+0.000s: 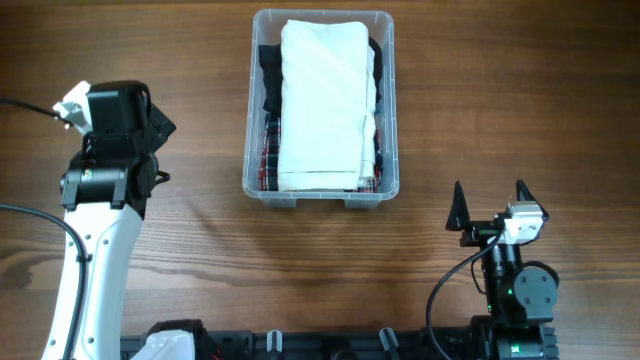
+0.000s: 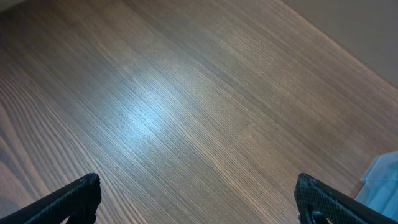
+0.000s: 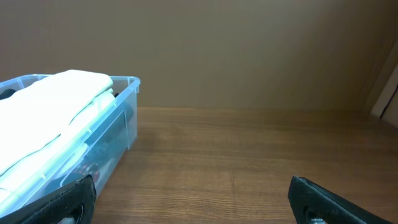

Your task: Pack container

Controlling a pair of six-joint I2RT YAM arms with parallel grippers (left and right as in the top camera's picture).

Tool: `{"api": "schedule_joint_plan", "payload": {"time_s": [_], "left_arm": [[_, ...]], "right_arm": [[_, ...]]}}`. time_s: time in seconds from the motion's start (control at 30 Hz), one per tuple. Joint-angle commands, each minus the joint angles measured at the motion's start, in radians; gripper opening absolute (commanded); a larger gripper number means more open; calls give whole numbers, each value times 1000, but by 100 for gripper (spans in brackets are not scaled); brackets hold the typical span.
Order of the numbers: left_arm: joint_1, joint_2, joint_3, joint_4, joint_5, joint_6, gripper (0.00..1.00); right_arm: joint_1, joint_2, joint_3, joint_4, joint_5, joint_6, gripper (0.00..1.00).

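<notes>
Clear container (image 1: 385, 185), white garment (image 1: 320, 100) atop plaid.

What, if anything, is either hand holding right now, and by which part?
Nothing is held: the left hand and the right hand are both open and empty, clear of the container.

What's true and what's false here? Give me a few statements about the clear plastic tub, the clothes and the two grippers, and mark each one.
1. A folded white garment lies on top inside the clear rectangular plastic container. True.
2. The right gripper is shut on a garment. False: it is open and empty, apart from the container.
3. The left gripper is open over the bare wooden table. True.
4. The container lies tipped on its side. False: it stands upright, opening upward.
</notes>
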Motion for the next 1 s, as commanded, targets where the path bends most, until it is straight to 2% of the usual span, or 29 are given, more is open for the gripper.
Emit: {"api": "schedule_joint_plan", "payload": {"time_s": [0.0,0.4,0.5,0.63,0.8,0.97], "left_arm": [[4,4,-2,1,-16,5,100],[3,2,-6,-1,-16,5,100],[2,-69,-16,-4,-16,5,100],[2,-282,-98,-4,-16,5,100],[2,-679,-272,-18,-17,5,100],[2,-1005,-400,-197,12,4,100]], "right_arm": [[-5,-11,-2,8,24,19,100],[-5,-11,-2,7,24,19,100],[-5,-11,-2,7,24,19,100],[-5,-11,-2,7,24,19,100],[-5,-11,-2,7,24,19,100],[-5,-11,-2,7,24,19,100]]}}
